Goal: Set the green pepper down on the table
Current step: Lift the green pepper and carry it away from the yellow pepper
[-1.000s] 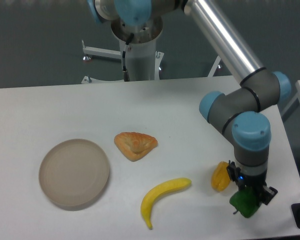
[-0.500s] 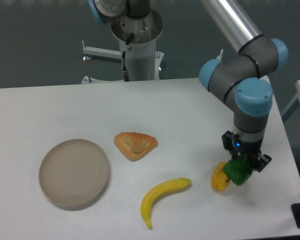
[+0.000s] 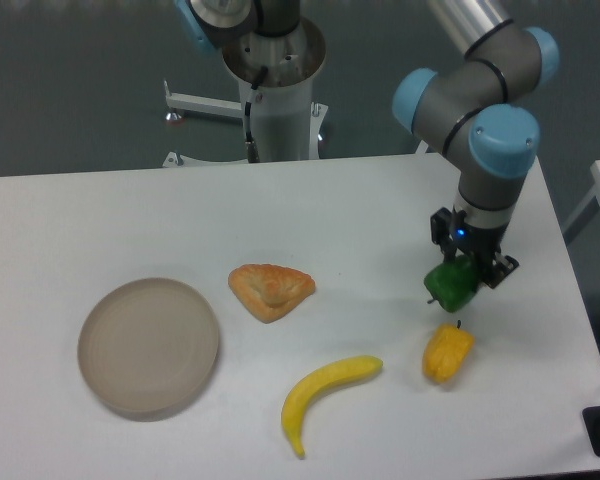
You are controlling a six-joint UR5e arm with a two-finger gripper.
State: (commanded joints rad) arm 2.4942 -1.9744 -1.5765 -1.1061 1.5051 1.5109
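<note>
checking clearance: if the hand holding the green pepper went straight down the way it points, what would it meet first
Probably bare white tabletop. The hand points down, holding the glossy dark-green bell pepper; the yellow-orange pepper seems nearer the camera, though depth is unclear.

Single fixed camera, no second view, so nothing overlaps. It sits high off the front edge of the large flat white matte tabletop (image 3: 100,215) and looks down and across it toward the grey arm base column (image 3: 277,105) at the far edge, with a dark grey backdrop behind. Mid-range framing: most of the tabletop shows, but its right corner and near edge are cut off. The round beige plate (image 3: 148,346) lies front-left, near the lens, and the grey arm with light-blue joint caps (image 3: 485,95) enters from the top right, its upper link cropped by the frame.
</note>
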